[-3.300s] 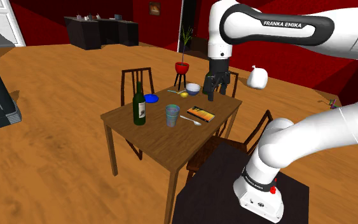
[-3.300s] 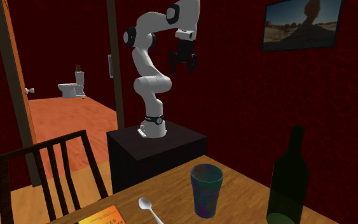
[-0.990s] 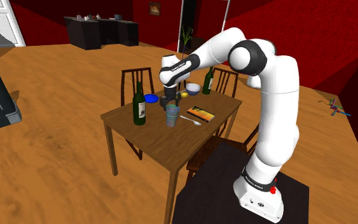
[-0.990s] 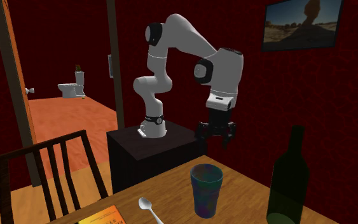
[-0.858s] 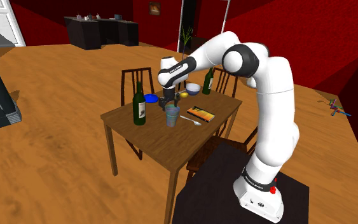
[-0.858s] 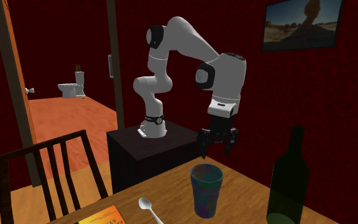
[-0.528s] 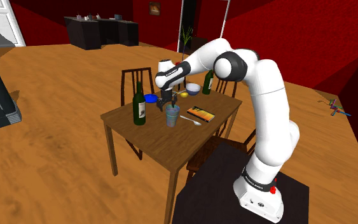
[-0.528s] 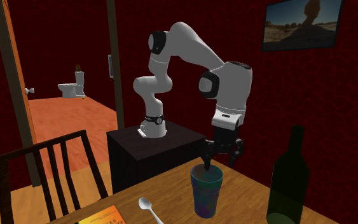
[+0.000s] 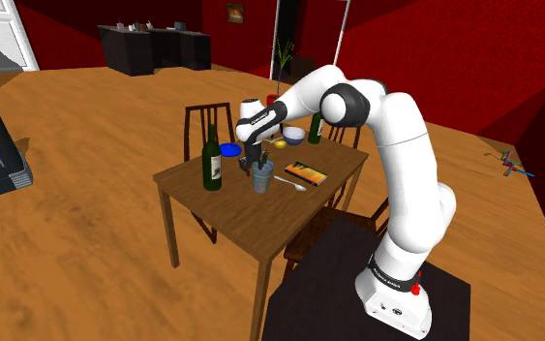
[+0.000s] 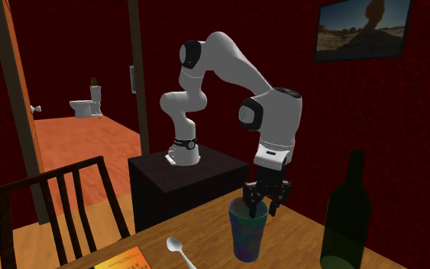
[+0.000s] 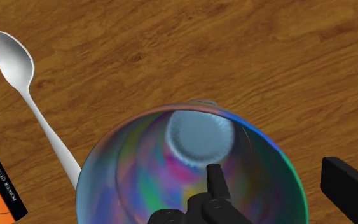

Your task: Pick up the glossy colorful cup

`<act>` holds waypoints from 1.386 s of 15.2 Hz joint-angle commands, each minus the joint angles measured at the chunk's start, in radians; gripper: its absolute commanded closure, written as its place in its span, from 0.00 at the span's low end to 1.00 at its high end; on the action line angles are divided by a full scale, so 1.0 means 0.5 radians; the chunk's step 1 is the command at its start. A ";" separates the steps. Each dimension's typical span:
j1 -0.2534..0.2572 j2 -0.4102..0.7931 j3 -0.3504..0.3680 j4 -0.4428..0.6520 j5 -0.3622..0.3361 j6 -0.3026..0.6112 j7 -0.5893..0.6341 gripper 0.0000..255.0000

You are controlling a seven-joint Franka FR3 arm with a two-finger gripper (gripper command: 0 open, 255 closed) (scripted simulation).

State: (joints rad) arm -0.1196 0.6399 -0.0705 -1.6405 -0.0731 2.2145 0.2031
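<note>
The grasp is being set up. The jaws stand open astride the wall of the iridescent cup [image 10: 248,229], one finger down inside it and the other outside, neither plainly pressing. The cup stands upright near the middle of the table [image 9: 224,207], with a spoon [image 11: 18,70] just beside it. The next move, I judge, calls for closing on the wall, then a straight lift.

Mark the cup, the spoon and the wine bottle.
iridescent cup [image 11: 196,140]: wrist view, on its inside bottom.
spoon [image 11: 41,118]: wrist view, midway along the handle.
green wine bottle [image 10: 348,225]: second exterior view, on the body below the shoulder.
</note>
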 commanded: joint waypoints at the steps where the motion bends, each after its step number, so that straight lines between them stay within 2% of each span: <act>1: 0.000 0.004 0.000 0.002 0.000 0.003 0.001 1.00; 9: 0.000 0.000 0.000 -0.004 0.000 0.004 0.000 1.00; 21: 0.004 -0.181 -0.003 0.047 0.000 -0.227 -0.018 1.00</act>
State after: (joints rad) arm -0.1170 0.5565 -0.0715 -1.6187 -0.0732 2.1097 0.1955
